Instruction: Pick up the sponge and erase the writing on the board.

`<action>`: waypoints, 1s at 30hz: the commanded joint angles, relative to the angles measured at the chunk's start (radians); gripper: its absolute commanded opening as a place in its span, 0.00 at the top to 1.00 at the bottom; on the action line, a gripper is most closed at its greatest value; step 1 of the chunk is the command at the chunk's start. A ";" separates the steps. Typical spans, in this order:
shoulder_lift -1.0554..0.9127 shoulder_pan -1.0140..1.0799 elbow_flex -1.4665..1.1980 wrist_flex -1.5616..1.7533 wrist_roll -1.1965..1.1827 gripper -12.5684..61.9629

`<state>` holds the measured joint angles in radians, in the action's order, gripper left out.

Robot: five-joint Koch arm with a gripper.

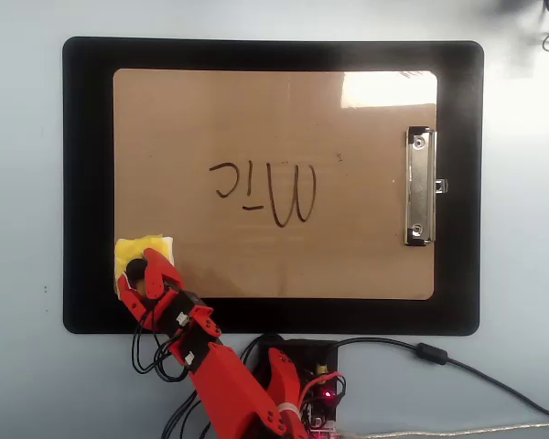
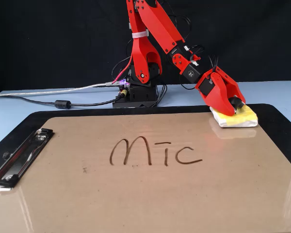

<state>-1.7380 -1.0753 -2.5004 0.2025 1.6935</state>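
Arm base is getting cut off at the bottom edge in overhead view, and the red fingers (image 1: 145,272) are covering part of the sponge (image 1: 156,247), so the grip itself is hard to read. Sponge is sitting on the board (image 1: 256,110) at its lower left corner in overhead view, right under the fingers (image 2: 233,108). Fingers are pressing onto the sponge (image 2: 245,116) around its black knob; can't tell how far apart they are. Writing (image 1: 265,190) is lying mid-board, well apart from the sponge. Board is resting on a black mat (image 1: 87,183) on the counter (image 1: 18,183).
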 commanded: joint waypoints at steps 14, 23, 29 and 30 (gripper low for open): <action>-0.086 0.095 0.044 0.031 0.071 0.94; -0.591 0.589 0.331 -1.066 0.086 0.94; -0.463 1.155 0.436 -1.051 -0.348 0.94; -0.426 1.197 0.431 -1.006 -0.353 0.94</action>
<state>-2.1921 0.0798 -2.1154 -0.9035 1.3821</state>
